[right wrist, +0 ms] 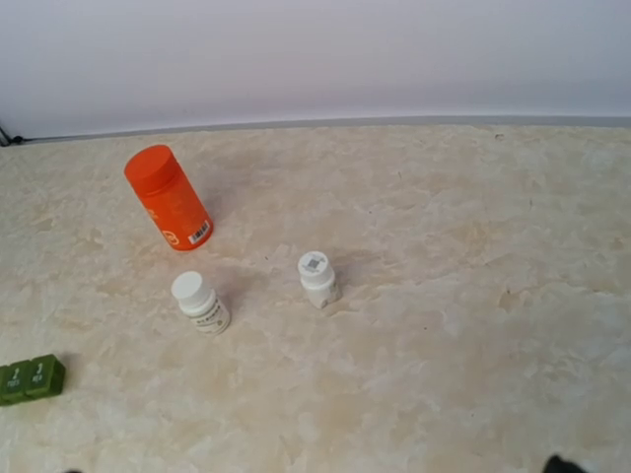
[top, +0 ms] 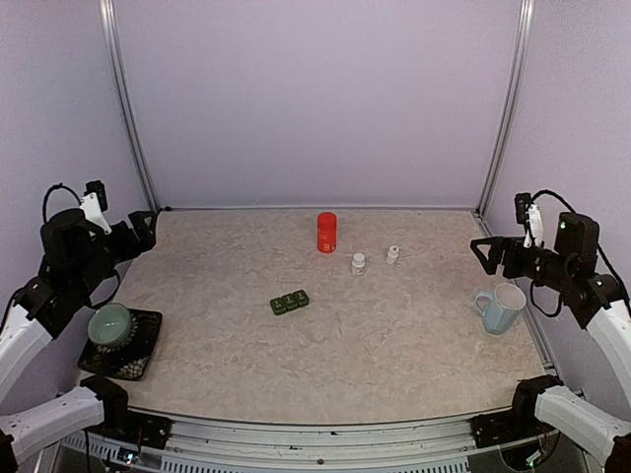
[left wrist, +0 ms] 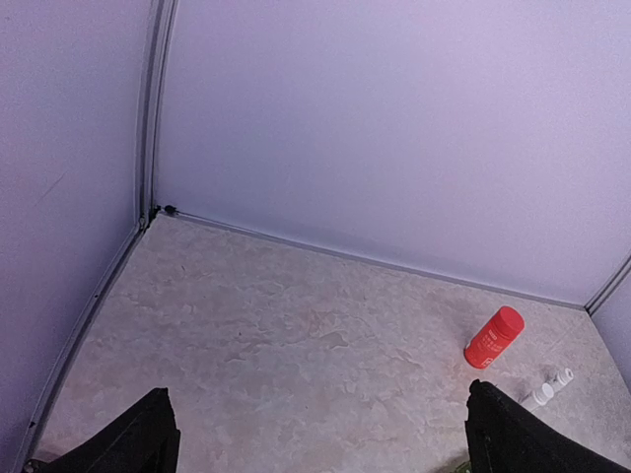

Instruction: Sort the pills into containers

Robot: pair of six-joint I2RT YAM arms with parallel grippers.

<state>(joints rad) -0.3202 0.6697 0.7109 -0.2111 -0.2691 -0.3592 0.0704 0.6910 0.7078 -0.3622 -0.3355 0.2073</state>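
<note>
The containers [top: 289, 303], a dark green strip of three joined compartments with lids down, lie near the table's middle and show at the left edge of the right wrist view [right wrist: 30, 379]. Behind them stand an orange bottle [top: 326, 233] [left wrist: 493, 337] [right wrist: 168, 197] and two small white bottles [top: 358, 263] [top: 392, 254] [right wrist: 200, 302] [right wrist: 318, 279]. No loose pills are in view. My left gripper [top: 143, 229] [left wrist: 320, 434] hovers open at the far left, holding nothing. Over the right edge my right gripper [top: 488, 254] is open and holds nothing; only its fingertips [right wrist: 557, 463] show at the bottom of its wrist view.
A pale blue mug [top: 501, 307] stands at the right edge below the right gripper. A green bowl [top: 110, 325] sits on a black tray [top: 138, 360] at the near left. Pale walls and metal posts close in the back and sides.
</note>
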